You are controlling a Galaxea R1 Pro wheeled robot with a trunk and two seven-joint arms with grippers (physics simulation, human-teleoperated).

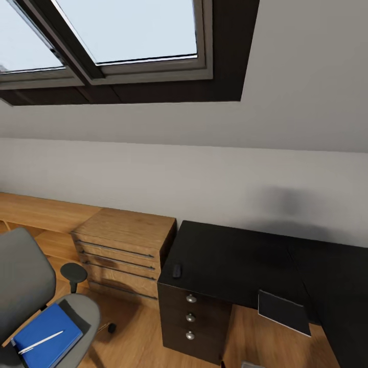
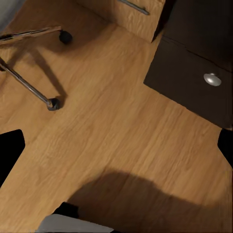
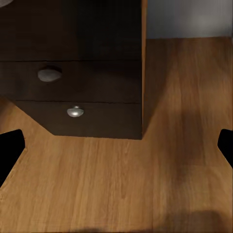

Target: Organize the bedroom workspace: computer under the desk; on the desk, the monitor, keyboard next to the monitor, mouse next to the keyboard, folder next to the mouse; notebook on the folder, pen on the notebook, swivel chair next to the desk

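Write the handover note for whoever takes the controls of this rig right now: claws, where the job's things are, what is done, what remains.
Claws: both look open and empty over bare floor, fingertips at the wrist views' edges.
Swivel chair stands off the desk's left end, carrying the blue folder with the pen on top.
Mouse lies near the desk's left edge.
Done: mouse on the desk.
Left: move folder, notebook and pen to the desk, bring the chair alongside; locate and check monitor, keyboard and computer.
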